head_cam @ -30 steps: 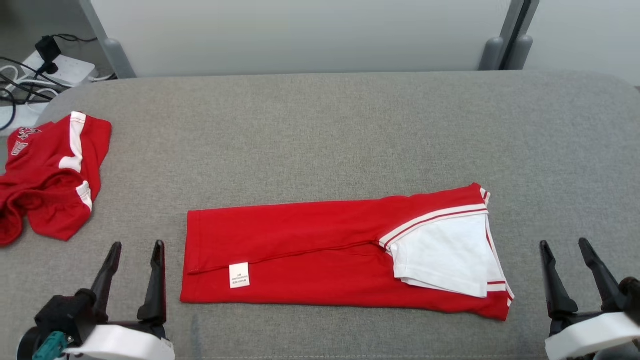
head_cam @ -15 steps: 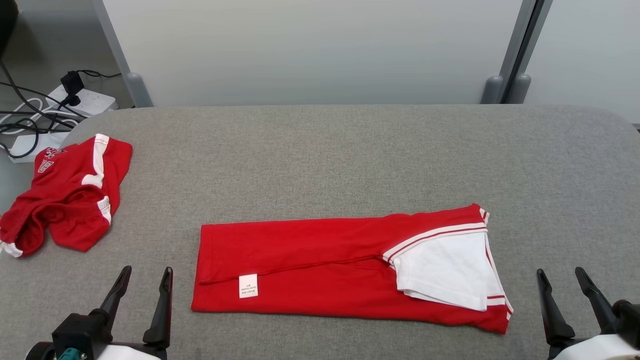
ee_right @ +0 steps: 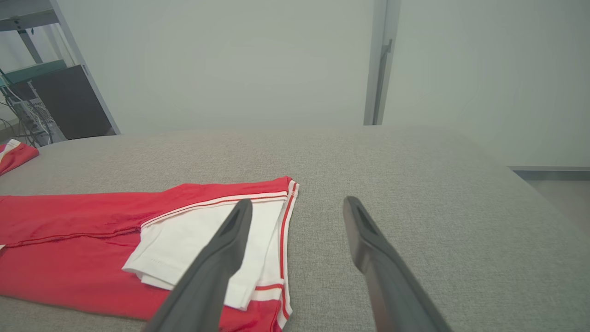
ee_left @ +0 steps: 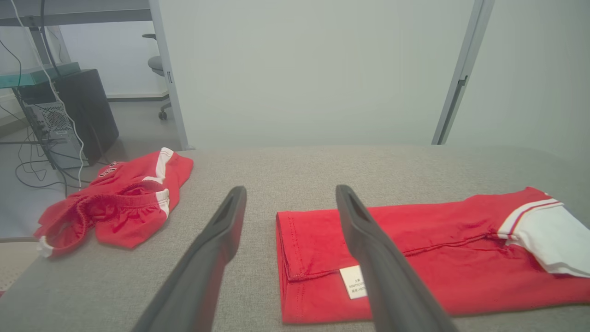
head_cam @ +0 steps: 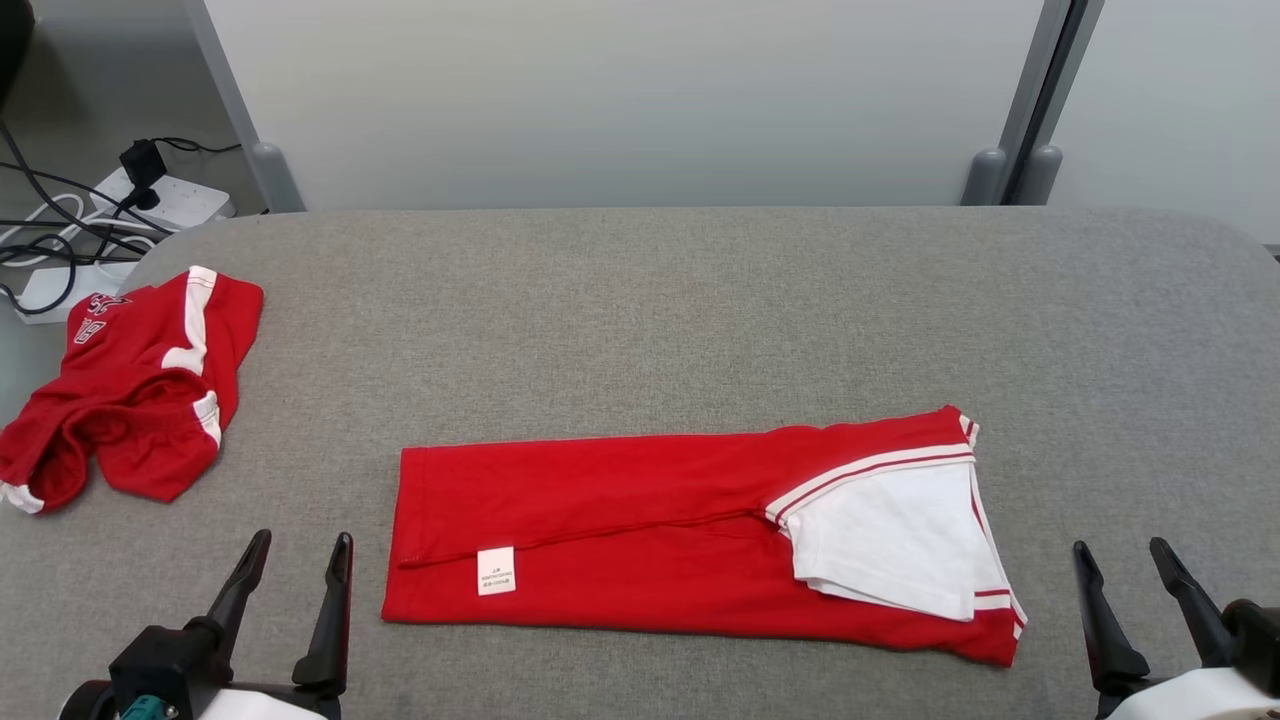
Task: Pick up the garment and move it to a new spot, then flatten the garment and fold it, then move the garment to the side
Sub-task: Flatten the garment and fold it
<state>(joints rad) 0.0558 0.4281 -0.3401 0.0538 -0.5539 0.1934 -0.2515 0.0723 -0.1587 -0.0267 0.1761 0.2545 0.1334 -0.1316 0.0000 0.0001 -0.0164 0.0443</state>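
Fingers (head_cam: 322, 625) of the left gripper (head_cam: 302, 545) stand spread and empty at the table's (head_cam: 640, 320) front edge, just left of the shirt (head_cam: 620, 520). The right gripper (head_cam: 1119, 550) is likewise parted and empty, off the shirt's right end, not touching it. The shirt lies folded into a long red strip along the front edge, mid-table, white sleeve (head_cam: 890, 535) folded over its right end, label (head_cam: 497, 571) near its left end. Red shorts (head_cam: 130, 400) lie crumpled at the left edge, well apart. A power strip (head_cam: 175, 200) sits on the floor (head_cam: 60, 130) beyond the back-left corner.
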